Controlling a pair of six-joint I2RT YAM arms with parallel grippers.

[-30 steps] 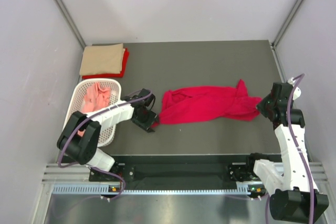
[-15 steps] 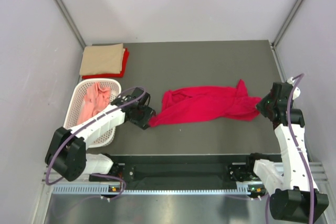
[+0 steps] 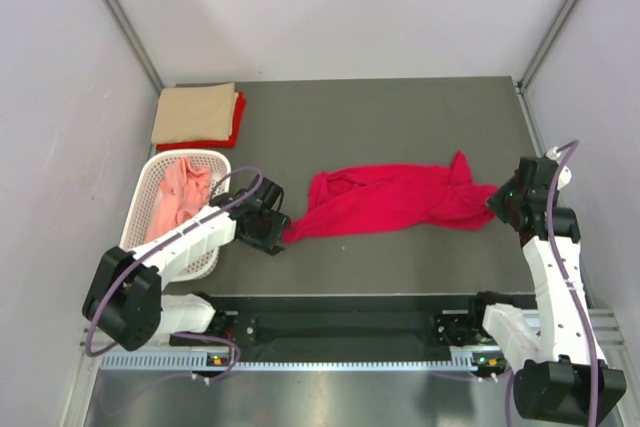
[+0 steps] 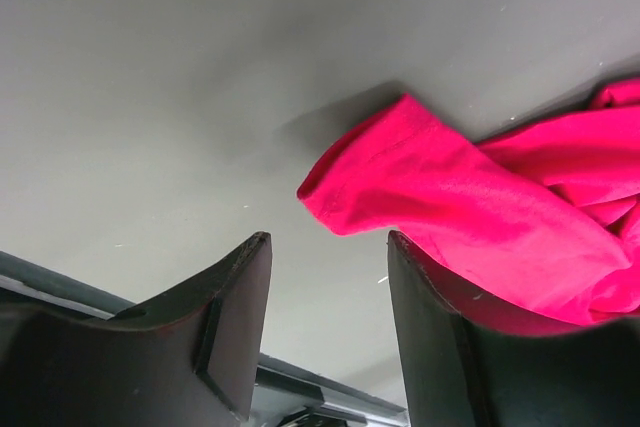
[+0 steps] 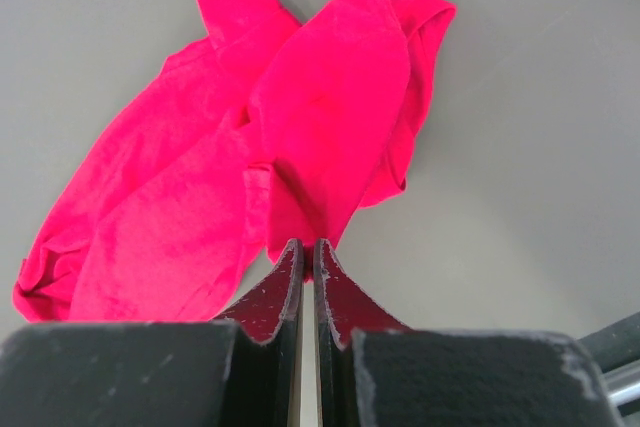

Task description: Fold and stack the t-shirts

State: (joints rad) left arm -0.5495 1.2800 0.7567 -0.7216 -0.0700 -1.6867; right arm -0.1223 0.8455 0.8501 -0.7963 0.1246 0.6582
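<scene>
Change: left gripper (image 4: 327, 239) has backed away a little from the crimson t-shirt (image 3: 385, 199). It drew the shirt's left corner out into a point and then let it go.
Left gripper: jaws stand roughly halfway apart and hold nothing. The drawn-out corner lies on the table (image 3: 400, 117) just ahead of the fingertips, and the cloth runs off behind the right finger.
Right gripper: right gripper (image 5: 306, 245) has not moved. Its jaws are pressed together on the shirt's right edge, with a sliver of red at the tips and the rest spreading away ahead of it.
Shirt: still a rumpled band lying between the two grippers, stretched further left than a second ago but not flat.
Meaning: spreading looks only begun. The left end probably needs a fresh hold before any fold.
Stack: tan t-shirt (image 3: 195, 112) folded on a red t-shirt (image 3: 237, 119), well beyond the left gripper and to its left, unchanged.
Basket: white mesh basket (image 3: 190, 153) just left of the left gripper, still holding a salmon pink t-shirt (image 3: 185, 184).
</scene>
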